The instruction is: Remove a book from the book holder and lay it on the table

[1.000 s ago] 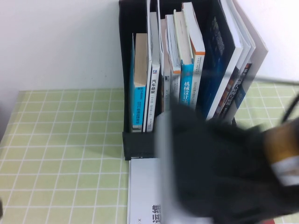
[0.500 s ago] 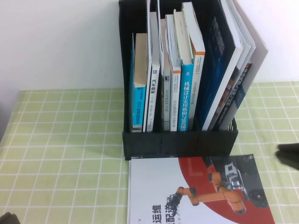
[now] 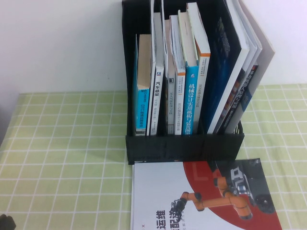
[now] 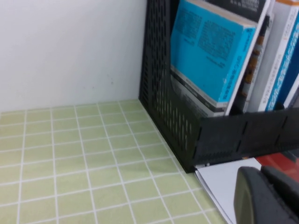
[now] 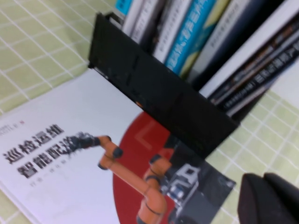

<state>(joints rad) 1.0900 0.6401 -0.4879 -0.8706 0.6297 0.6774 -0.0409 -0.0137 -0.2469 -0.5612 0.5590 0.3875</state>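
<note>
The book (image 3: 201, 196), its cover showing a red disc and an orange-and-white robot arm, lies flat and face up on the green gridded surface (image 3: 62, 158). Its top edge sits just beside the low front wall of the black book holder (image 3: 184, 146), touching it or very nearly so. The holder stands upright and holds a row of blue-spined paperbacks (image 3: 192, 96) and several larger volumes leaning toward its right side.

The right hand (image 5: 268, 198) appears only in the right wrist view, where it hangs near the book's right corner on the side away from the holder. It is clenched on nothing, with its dark fingertips together. The left hand (image 4: 268, 196) shows as a dark mass in the left wrist view, near the holder's left front corner and over the book's pale margin. It too is clenched on nothing.

By this layout the task seems complete. Remaining hazards, as a judgement:
- **Dragging the book:** a withdrawing hand could catch the thin cover and pull the book askew.
- **Disturbing the holder:** a knock against it could tip the leaning volumes forward onto the book.
- **Overhang:** the book's near edge runs out of the high view, so any overhang cannot be checked.
</note>
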